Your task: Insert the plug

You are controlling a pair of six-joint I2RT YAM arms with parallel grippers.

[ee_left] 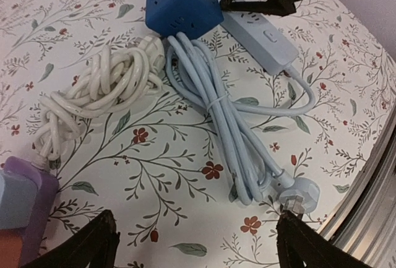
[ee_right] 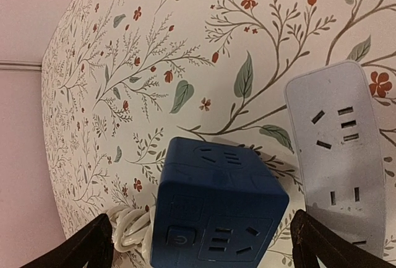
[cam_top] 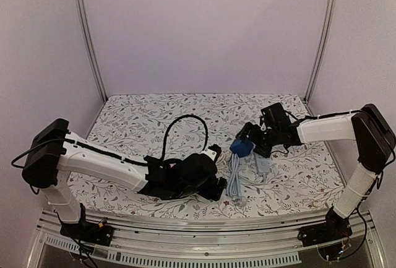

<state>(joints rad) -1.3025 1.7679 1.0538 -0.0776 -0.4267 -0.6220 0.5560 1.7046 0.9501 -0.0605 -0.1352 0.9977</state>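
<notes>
The pale blue plug (ee_left: 301, 192) lies on the floral cloth at the end of a bundled pale blue cable (ee_left: 223, 113), with its metal pins toward the table's near edge. My left gripper (ee_left: 195, 246) hovers open over the cloth, and its right finger (ee_left: 309, 246) is just beside the plug's pins. A blue cube socket (ee_right: 219, 209) stands next to a pale blue power strip (ee_right: 337, 156). My right gripper (ee_right: 207, 249) is open, with a finger on each side of the cube and not touching it. From above, the cube (cam_top: 242, 148) sits under the right gripper (cam_top: 250, 139).
A coiled white cable (ee_left: 99, 88) lies left of the blue bundle and runs to a purple object (ee_left: 21, 206). The purple object sits at the left wrist view's lower left. The table's metal front edge (ee_left: 371, 200) runs close beside the plug.
</notes>
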